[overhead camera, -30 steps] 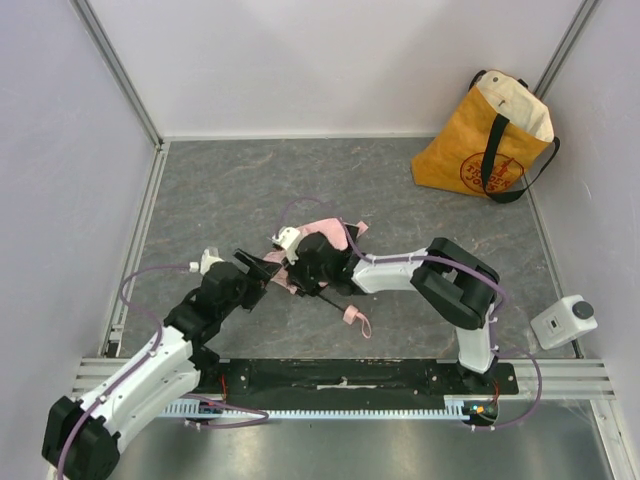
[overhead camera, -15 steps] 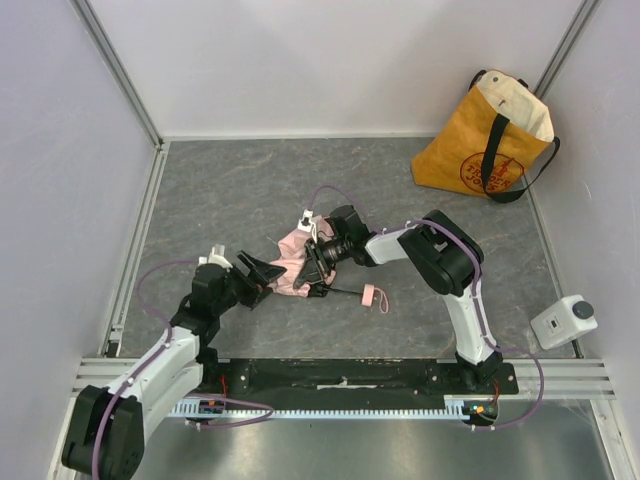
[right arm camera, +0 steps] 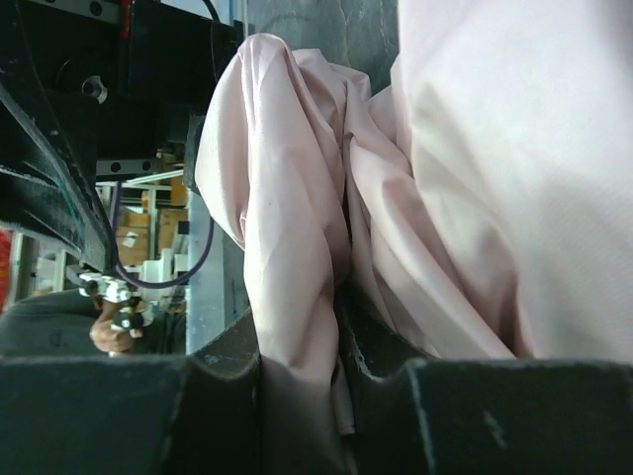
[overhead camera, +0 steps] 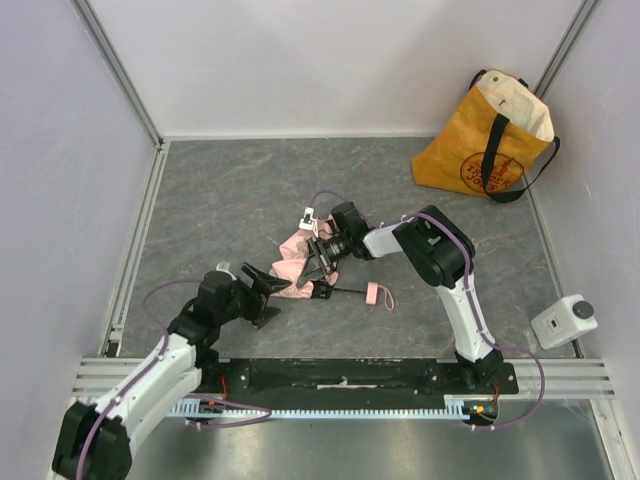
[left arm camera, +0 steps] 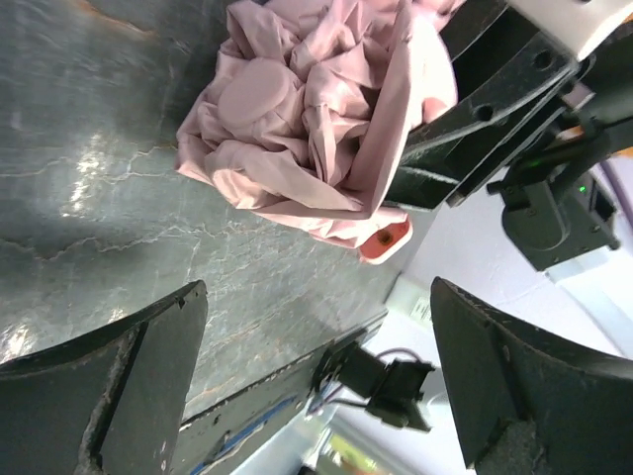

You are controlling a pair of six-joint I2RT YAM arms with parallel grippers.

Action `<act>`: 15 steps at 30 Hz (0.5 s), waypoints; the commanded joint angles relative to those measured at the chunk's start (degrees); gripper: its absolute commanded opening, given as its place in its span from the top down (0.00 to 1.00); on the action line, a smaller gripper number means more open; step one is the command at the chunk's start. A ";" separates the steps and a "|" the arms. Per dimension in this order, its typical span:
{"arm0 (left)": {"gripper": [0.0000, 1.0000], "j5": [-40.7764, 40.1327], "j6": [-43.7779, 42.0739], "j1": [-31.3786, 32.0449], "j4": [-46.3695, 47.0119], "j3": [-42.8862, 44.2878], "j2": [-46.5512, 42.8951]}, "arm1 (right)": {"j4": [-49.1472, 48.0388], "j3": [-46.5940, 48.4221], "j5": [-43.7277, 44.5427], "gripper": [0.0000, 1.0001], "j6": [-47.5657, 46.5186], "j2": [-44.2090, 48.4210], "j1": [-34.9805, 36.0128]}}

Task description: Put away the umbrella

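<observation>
The umbrella (overhead camera: 293,250) is a crumpled pale pink bundle on the grey floor at the middle, with its thin black shaft (overhead camera: 347,291) running right to the small pink handle (overhead camera: 372,294). My right gripper (overhead camera: 312,268) is shut on a fold of the pink fabric (right arm camera: 297,297), which fills the right wrist view. My left gripper (overhead camera: 270,285) is open and empty just left of the bundle; in the left wrist view the fabric (left arm camera: 307,129) lies beyond its spread fingers (left arm camera: 109,386).
A yellow tote bag (overhead camera: 487,140) with black straps stands at the back right corner. A small white device (overhead camera: 563,321) sits at the right edge. Metal rails line the left wall and the near edge.
My left gripper has moved slightly toward the near edge and down beside the bundle. My right gripper has stayed shut on the fabric, and the handle has shifted slightly right.
</observation>
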State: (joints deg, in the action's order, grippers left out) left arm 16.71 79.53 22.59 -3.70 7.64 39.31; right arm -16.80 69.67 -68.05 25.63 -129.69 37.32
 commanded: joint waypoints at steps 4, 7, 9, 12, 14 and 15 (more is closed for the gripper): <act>0.01 -9.32 10.04 0.53 -13.25 4.74 0.65 | 11.26 -0.67 3.55 1.00 4.78 -6.81 -0.85; 0.01 -8.19 8.02 0.79 -12.39 9.49 12.07 | 10.65 -0.67 1.88 1.00 6.09 -6.02 -1.02; 0.01 -9.67 7.84 2.19 -8.01 10.03 16.40 | 9.07 -0.50 1.17 1.00 8.20 -5.14 -1.11; 0.01 -14.58 11.16 4.21 -1.06 7.23 15.89 | 6.00 -0.41 0.11 1.00 11.27 -4.52 -1.02; 0.01 -15.83 12.84 4.92 1.93 5.73 16.32 | 0.58 -1.20 -0.67 1.00 16.44 -4.35 -1.11; 0.01 -16.35 13.28 5.53 2.38 5.63 16.67 | -3.99 -2.25 -1.37 1.00 20.82 -4.26 -1.11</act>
State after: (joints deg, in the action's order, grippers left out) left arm 6.46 88.12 26.57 -6.90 15.46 55.11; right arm -17.17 71.24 -71.02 33.56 -131.26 36.51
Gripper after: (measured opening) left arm 0.991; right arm 0.254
